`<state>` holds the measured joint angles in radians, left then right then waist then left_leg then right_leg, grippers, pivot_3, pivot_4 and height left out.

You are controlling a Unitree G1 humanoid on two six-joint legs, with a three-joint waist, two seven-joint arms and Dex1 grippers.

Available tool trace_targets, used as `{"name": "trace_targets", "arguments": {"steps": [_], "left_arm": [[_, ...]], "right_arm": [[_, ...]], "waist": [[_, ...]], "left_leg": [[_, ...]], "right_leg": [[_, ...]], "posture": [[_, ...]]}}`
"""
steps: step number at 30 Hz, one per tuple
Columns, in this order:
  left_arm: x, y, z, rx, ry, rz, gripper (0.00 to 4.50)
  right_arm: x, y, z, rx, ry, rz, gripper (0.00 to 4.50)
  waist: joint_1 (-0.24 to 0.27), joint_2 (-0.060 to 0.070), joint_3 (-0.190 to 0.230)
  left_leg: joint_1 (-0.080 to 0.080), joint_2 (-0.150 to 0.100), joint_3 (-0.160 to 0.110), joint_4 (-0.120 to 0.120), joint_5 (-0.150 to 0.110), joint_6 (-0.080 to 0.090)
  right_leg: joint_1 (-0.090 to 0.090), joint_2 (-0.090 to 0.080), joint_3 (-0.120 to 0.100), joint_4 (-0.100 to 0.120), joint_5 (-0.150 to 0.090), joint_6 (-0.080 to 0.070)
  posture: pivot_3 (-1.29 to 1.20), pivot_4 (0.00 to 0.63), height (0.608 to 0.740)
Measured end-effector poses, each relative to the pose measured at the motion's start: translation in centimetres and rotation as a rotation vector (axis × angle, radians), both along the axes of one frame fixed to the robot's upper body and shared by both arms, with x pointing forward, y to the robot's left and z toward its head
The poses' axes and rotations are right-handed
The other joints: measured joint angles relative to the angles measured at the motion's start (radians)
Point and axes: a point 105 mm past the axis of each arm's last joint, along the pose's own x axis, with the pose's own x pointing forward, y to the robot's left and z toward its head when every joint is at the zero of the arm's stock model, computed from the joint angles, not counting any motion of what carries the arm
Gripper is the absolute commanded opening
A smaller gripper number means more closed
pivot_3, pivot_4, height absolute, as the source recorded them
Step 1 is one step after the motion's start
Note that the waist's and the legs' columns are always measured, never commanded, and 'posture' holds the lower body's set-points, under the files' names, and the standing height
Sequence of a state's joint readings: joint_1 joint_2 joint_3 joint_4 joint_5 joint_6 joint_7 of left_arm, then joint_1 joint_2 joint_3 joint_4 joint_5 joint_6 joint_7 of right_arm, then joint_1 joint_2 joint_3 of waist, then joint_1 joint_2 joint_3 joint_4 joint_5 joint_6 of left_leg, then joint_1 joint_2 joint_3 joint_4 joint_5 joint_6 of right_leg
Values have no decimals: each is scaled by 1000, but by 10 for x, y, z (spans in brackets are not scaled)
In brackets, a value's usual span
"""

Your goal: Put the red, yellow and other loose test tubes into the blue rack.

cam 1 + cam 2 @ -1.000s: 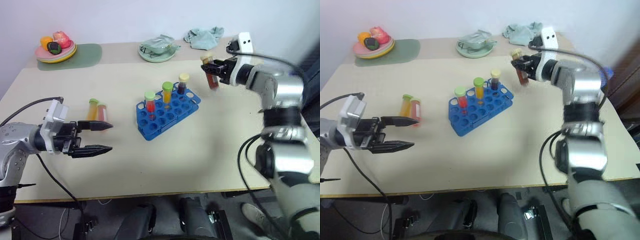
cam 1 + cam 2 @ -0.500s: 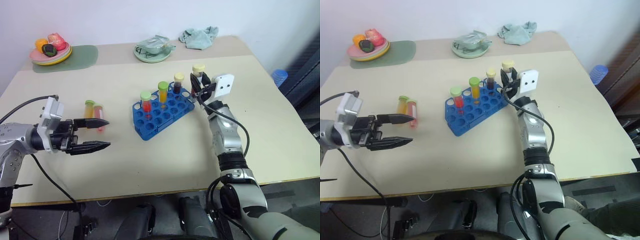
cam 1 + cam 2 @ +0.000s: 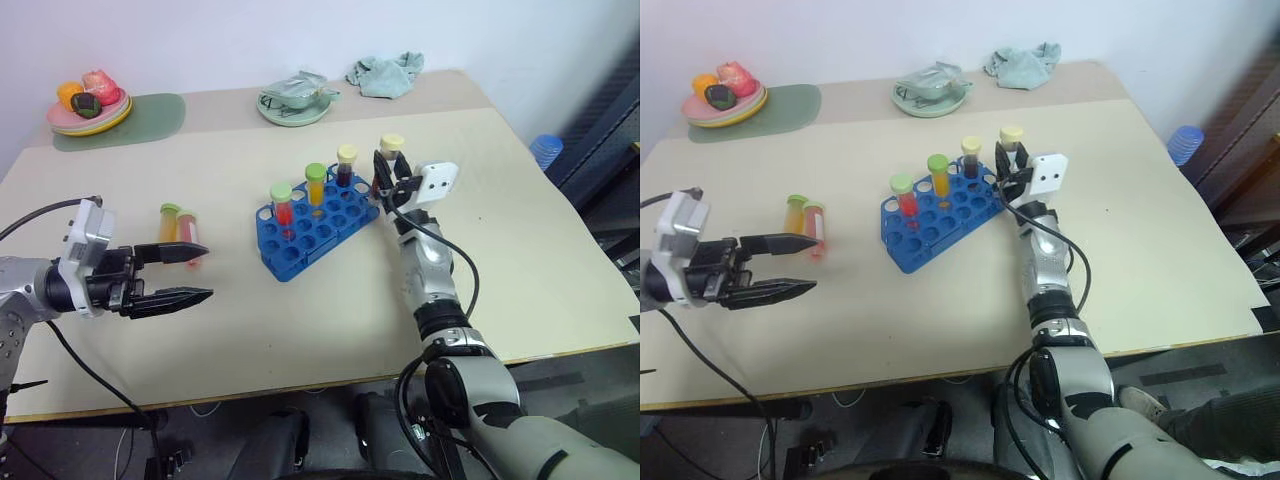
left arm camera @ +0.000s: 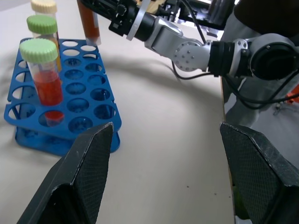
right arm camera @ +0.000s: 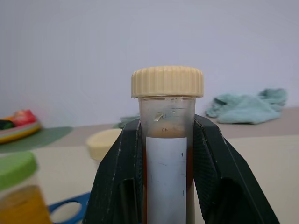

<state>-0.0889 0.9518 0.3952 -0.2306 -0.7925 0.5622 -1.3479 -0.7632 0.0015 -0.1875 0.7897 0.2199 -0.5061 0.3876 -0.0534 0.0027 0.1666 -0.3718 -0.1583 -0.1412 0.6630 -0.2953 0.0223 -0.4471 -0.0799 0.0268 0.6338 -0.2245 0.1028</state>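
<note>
Left gripper [image 3: 190, 273]: lower left of the frame, level above the beige worktop [image 3: 330, 310]; black fingers spread wide with nothing between them, tips aimed toward frame centre.

Loose tubes on worktop: left of centre, just behind the left gripper's far finger. A clear capped tube of yellow-orange liquid with green cap [image 3: 169, 223] lies beside a clear capped tube of pale pinkish-red liquid with green cap [image 3: 187, 230]; whether the two touch, I cannot tell.

Blue rack [image 3: 320, 226]: bright blue plastic rectangular rack with a grid of round holes, frame centre, set at a slant. Holds a deep red tube with green cap [image 3: 282, 203], an orange tube with green cap [image 3: 316, 185] and a dark tube with cream cap [image 3: 346, 165] along its far row. Many holes free.

Right gripper [image 3: 390, 175]: right of centre, at the rack's right end. Fingers pinching a clear brown tube with cream cap and white label [image 5: 166, 154] upright, one finger on each side of the barrel below the cap.

Handling (judged): tubes light, stiff, smooth and round, so prone to roll on the worktop and slip in a loose pinch; likely crackable if squeezed hard. Best taken mid-barrel, across the width, cap left clear.

Background: plate of fruit upper left; green dish and crumpled cloth top centre.
</note>
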Motion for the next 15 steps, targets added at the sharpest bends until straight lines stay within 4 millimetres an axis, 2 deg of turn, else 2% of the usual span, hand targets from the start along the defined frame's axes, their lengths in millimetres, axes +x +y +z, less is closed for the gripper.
{"name": "trace_targets", "arguments": {"steps": [6,15], "left_arm": [[-2,2,2,0,-10,12,3730],[-4,2,-1,-7,3,14,3730]], "right_arm": [[-1,14,-1,12,-8,41,990],[2,8,-6,35,-14,7,990]], "waist": [[0,0,0],[-7,0,0]], "left_leg": [[0,0,0,0,0,0],[1,0,0,0,0,0]], "right_leg": [[0,0,0,0,0,0],[0,1,0,0,0,0]], "posture": [[0,150,740],[0,150,740]]}}
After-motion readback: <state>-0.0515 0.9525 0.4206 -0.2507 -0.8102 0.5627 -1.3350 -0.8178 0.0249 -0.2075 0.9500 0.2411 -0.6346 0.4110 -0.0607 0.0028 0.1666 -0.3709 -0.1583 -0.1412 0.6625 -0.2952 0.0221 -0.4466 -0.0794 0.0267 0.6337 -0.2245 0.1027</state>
